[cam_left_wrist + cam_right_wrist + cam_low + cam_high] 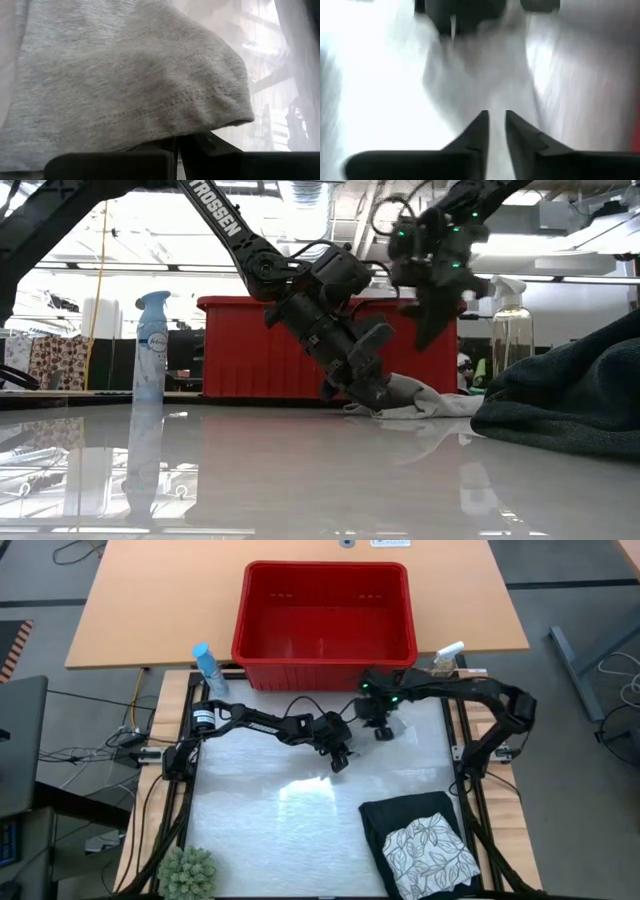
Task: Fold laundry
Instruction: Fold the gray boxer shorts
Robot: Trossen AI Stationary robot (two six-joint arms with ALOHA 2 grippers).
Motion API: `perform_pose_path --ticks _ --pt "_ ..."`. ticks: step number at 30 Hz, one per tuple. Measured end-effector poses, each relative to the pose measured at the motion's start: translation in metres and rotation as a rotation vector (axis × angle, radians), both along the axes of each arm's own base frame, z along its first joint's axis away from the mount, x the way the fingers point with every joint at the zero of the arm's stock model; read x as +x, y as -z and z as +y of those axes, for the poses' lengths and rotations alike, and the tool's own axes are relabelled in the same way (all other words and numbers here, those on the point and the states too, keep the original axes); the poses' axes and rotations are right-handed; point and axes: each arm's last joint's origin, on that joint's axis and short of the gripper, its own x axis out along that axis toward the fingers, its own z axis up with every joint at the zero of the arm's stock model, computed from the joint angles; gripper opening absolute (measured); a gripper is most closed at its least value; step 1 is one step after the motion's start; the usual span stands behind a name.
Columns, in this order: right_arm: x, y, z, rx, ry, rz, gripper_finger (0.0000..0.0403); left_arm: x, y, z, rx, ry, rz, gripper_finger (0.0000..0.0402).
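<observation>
On the pale table [260,830], the biggest thing is the red basket [325,615] at the far edge. It looks empty, which suggests the laundry is out for folding. Next in size, at the near right corner, lies the dark green cloth folded flat, with the leaf-print cloth [430,852] stacked on top, seemingly parked as finished work clear of the middle. Smaller is the grey cloth [420,402], lying crumpled on the table just in front of the basket. The left gripper [340,758] has its fingers pressed together on a hem of that cloth, probably to pull it flat. The right gripper [383,730] hovers just above, its fingers slightly apart and holding nothing, likely positioned to take another edge.
</observation>
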Motion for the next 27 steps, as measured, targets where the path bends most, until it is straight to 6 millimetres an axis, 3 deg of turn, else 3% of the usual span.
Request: perform_pose_path --ticks 3,5,11,20,27 --pt "-0.022 0.004 -0.009 0.031 0.096 0.06 0.0032 0.0 0.0 0.0 -0.001 -0.002 0.0 0.0" --pt "-0.031 0.01 -0.017 0.05 0.192 0.074 0.0016 0.0 0.0 0.0 -0.001 -0.002 0.0 0.0" --pt "-0.041 0.031 -0.024 0.106 0.384 0.076 0.0014 0.0 0.0 0.0 -0.008 -0.008 0.0 0.0" --pt "-0.043 0.047 -0.024 0.015 0.585 0.088 0.0014 0.0 0.0 0.001 -0.034 -0.027 0.0 0.0" --pt "-0.046 0.056 -0.022 0.022 0.632 0.082 0.0014 -0.002 -0.005 0.002 -0.099 -0.045 -0.004 0.0"
